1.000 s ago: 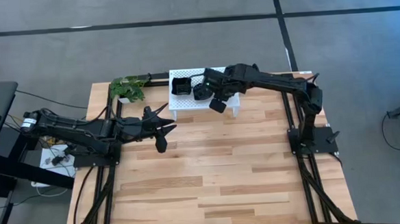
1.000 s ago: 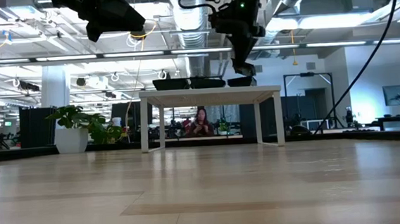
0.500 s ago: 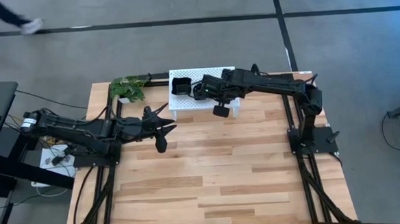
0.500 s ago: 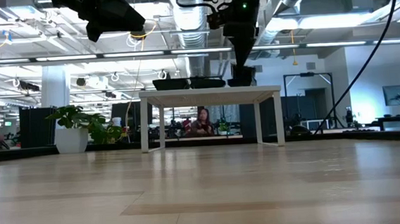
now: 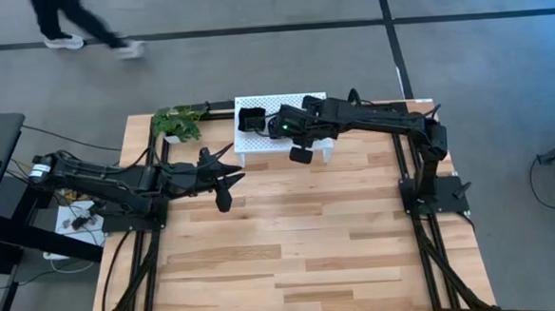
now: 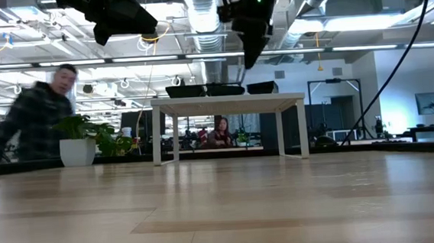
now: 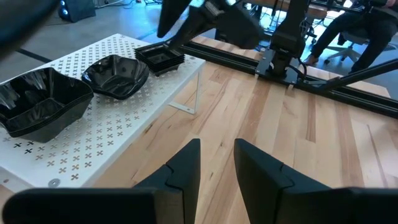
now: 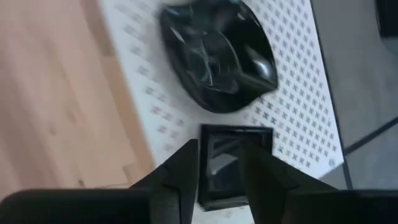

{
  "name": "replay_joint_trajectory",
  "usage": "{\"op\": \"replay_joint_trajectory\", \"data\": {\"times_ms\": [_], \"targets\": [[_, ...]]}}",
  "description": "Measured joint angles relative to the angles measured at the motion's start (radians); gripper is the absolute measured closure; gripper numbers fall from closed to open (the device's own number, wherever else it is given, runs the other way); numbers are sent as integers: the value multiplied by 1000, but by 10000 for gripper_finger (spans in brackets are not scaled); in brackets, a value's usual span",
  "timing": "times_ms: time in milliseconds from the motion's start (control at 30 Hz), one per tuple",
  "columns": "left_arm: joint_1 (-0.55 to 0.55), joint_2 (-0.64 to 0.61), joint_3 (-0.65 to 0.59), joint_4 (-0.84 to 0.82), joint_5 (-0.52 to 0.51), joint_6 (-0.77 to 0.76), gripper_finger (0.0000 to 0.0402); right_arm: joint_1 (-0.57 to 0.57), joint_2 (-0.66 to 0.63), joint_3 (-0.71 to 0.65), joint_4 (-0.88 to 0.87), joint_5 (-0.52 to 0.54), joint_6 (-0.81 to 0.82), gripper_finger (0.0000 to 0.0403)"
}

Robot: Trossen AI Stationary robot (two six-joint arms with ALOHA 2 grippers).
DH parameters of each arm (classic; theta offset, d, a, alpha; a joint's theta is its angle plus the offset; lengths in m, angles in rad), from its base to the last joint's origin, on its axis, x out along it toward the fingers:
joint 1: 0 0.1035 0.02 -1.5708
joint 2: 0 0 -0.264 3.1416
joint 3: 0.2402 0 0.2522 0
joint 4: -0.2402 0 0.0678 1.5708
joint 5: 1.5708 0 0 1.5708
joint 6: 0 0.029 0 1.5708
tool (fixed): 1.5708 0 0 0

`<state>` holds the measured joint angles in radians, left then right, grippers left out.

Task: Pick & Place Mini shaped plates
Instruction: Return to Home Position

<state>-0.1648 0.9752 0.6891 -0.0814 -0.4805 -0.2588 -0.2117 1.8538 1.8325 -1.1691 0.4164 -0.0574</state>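
Looks like the stacking's done and this is the head-home bit: the right end effector (image 8: 219, 149) hangs empty, fingers slightly spread, right over the stack of square plates (image 7: 160, 58) on the white rack (image 7: 112, 134) at the bench's (image 5: 311, 249) 12 o'clock edge. I'd guess the next move is lifting straight up so it doesn't clip the stack, then pulling back toward 3 o'clock. The left end effector (image 7: 216, 146) sits parked around 9 o'clock, fingers a little apart, holding nothing.
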Motion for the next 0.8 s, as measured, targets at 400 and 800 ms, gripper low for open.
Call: {"op": "replay_joint_trajectory", "data": {"times_ms": [400, 800], "targets": [[-31, -112, 0, 1, 0, 113, 302, 176, -206, -2, -51, 1, -55, 295], [-147, -534, -292, 86, -16, 264, 302, 193, -761, -854, 656, -122, -90, 295]]}}
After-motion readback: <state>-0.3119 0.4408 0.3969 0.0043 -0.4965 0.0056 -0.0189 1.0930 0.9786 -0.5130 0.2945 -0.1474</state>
